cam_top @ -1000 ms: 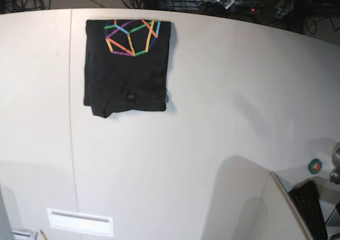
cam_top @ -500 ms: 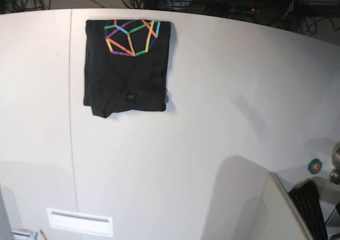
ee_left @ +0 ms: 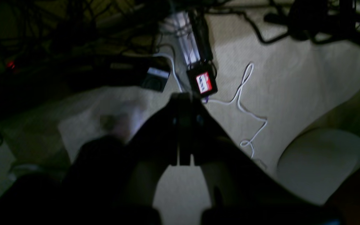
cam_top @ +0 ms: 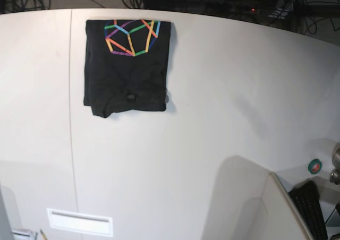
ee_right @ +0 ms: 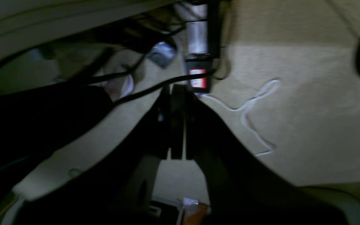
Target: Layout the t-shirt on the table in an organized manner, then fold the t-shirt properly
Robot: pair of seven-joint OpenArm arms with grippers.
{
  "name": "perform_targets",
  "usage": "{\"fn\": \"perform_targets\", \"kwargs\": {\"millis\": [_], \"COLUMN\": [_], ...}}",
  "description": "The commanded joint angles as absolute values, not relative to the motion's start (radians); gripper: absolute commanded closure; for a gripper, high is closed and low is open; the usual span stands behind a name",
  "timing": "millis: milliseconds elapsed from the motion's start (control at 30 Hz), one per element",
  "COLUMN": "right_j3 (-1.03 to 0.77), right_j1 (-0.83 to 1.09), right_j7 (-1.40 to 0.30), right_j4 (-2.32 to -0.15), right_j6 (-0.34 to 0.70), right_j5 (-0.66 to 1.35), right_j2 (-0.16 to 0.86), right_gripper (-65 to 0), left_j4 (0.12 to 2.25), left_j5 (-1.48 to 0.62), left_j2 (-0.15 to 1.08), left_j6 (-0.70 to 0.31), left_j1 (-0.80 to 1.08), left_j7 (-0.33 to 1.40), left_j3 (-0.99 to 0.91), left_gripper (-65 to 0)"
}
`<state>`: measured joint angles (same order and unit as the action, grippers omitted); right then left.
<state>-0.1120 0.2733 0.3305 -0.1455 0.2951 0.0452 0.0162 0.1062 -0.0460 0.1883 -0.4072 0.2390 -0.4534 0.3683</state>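
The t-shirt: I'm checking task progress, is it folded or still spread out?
Folded. The t-shirt lies on the table as a compact rectangle, no sleeves sticking out, its rainbow print at the far edge.

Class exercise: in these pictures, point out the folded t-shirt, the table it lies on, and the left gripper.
t-shirt (cam_top: 127, 80): base view, on the plain black cloth below the coloured print.
table (cam_top: 228, 91): base view, on bare white top to the right of the shirt.
left gripper (ee_left: 184, 99): left wrist view, at the tips of the shut jaws.
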Motion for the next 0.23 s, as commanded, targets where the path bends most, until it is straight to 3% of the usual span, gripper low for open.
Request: {"fn": "perform_targets", "kwargs": {"millis": [0,200], "right_j3": [-0.114,-0.113], "right_j1": [0.292,0.292], "right_j7": [0.334,0.335], "right_j4": [-0.153,-0.163], "right_j6": [0.297,0.298], "right_j5": [0.044,0.044], "right_j2": [0.018,0.019], "right_gripper": [0.0,0.0], "left_j4": [0.105,0.104], "left_j5": [-0.038,-0.041], "left_j2": [0.191,0.191], "left_j6": [-0.414,-0.414], "left_j1": [0.246,0.228], "left_j7": [-0.461,-0.463], "left_j3": [0.369,0.367], "left_gripper": [0.0,0.0]}}
